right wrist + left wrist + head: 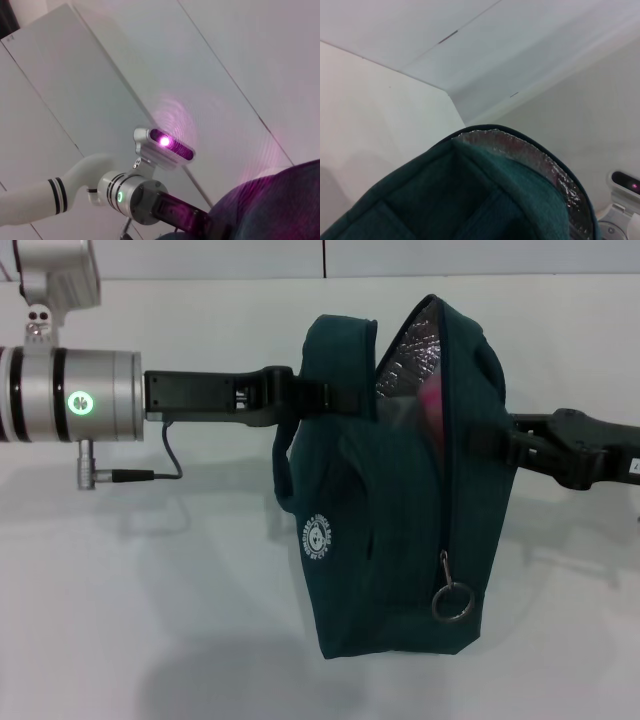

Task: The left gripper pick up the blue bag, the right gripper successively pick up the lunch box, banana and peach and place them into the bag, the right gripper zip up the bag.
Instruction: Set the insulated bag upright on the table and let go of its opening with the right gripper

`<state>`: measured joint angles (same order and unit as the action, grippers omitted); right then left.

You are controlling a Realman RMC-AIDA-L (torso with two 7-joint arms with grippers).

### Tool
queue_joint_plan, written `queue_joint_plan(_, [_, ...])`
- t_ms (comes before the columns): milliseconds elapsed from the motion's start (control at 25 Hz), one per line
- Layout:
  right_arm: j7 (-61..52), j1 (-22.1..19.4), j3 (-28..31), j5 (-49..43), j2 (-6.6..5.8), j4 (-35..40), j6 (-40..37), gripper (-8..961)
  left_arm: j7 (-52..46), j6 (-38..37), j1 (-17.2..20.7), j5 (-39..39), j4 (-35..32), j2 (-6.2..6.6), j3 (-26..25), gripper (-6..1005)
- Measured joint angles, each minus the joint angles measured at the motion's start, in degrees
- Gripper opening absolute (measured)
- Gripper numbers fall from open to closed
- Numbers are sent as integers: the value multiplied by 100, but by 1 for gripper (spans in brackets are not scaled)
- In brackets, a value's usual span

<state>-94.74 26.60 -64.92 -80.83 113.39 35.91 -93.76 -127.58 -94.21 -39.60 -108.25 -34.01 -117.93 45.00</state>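
Left pincer (318, 398): I am watching this black two-fingered claw reaching in from the left on its black and silver arm; it is clamping a fold of the bag's upper left side and holding the bag up.

Right pincer (503, 445): this matching black claw is reaching in from the right and meeting the bag's right edge; it is gripping the fabric there, but the fabric is hiding its fingertips, so I cannot tell how far it is open.

Blue bag (400, 540): the large dark teal-blue fabric lunch bag is hanging between the two arms above the white surface (150, 590), its round white logo (318, 539) facing me on the lower left.

Opening: the top is gaping, showing silver foil lining (415, 350) and a pink patch (432, 400) inside; I cannot tell what that patch is.

Zipper: the metal ring-pull (451, 600) is dangling low on the bag's right side, with the zip track running up to the open top.

Right wrist view: the left arm's wrist with its green light (120, 196) is showing beside the bag's fabric.
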Motion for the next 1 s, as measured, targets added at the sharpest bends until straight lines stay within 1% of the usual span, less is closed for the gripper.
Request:
queue_joint_plan(320, [288, -81, 65, -43, 25, 24, 69, 136, 106, 93, 130, -44, 6, 6, -35, 36])
queue_joint_plan(480, [357, -96, 151, -49, -22, 98, 14, 134, 153, 162, 108, -36, 9, -24, -21, 36])
queue_joint_plan(840, [393, -230, 208, -40, -72, 521, -23, 129, 205, 168, 20, 5, 8, -28, -27, 35])
queue_joint_plan(1000, [444, -274, 240, -50, -38, 607, -124, 129, 264, 171, 108, -18, 19, -48, -10, 35])
